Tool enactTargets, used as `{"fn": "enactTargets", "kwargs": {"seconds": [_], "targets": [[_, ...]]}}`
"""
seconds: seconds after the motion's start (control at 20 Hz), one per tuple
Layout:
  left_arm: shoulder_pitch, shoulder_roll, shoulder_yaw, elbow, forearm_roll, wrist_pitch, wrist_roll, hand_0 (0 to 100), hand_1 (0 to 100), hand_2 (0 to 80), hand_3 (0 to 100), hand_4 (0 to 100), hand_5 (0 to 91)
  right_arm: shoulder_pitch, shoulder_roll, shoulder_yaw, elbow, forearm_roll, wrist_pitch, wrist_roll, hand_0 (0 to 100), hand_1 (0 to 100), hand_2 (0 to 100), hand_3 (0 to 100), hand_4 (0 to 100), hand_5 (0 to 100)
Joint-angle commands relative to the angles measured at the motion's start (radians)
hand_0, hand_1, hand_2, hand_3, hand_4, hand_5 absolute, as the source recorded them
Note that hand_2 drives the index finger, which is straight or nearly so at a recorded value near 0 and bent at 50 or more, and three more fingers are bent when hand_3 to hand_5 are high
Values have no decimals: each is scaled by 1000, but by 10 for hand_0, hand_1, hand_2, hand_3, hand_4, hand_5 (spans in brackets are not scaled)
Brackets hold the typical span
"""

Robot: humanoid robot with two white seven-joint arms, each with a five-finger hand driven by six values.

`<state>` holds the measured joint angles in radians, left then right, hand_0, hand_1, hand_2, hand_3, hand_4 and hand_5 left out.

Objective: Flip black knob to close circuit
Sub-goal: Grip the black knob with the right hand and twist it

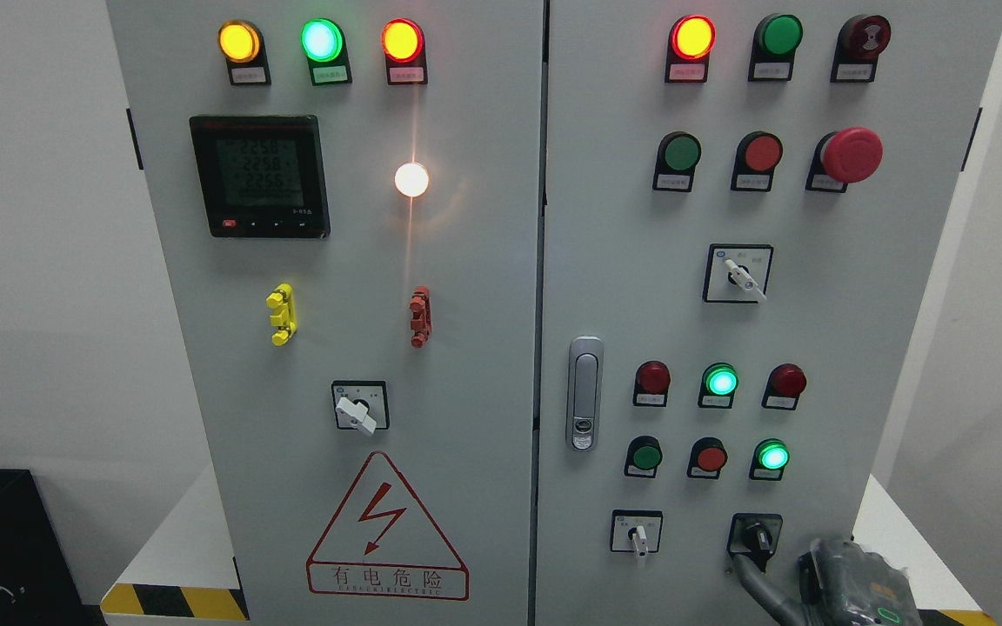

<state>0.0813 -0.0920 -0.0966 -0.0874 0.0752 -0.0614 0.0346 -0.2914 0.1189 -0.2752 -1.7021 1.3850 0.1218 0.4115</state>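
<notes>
The scene is evenly and softly lit, and the grey cabinet point(466, 348) reads clean and sharp. A white lamp point(411, 179) on the left door blows out, throwing a thin vertical streak of glare above and below it. The lit orange and green lamps bloom slightly. The dark box point(5, 548) at lower left sits in shadow.

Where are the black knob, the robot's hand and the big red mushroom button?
black knob point(758, 536), head view, on its handle.
right hand point(849, 584), head view, on its grey back.
red mushroom button point(851, 154), head view, on its cap.
</notes>
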Motion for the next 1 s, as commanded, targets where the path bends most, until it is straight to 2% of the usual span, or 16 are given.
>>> {"fn": "enactTargets", "kwargs": {"seconds": [0.0,0.95], "targets": [[0,0,0,0,0,0,1,120,556,0,0,0,0,0,-1,-16,4,0,-1,-2,0,0,896,1000,925,886],[0,0,0,0,0,0,1,120,556,0,0,0,0,-2,-5,-58,4,0,-11,-2,0,0,888,1000,921,885]]}}
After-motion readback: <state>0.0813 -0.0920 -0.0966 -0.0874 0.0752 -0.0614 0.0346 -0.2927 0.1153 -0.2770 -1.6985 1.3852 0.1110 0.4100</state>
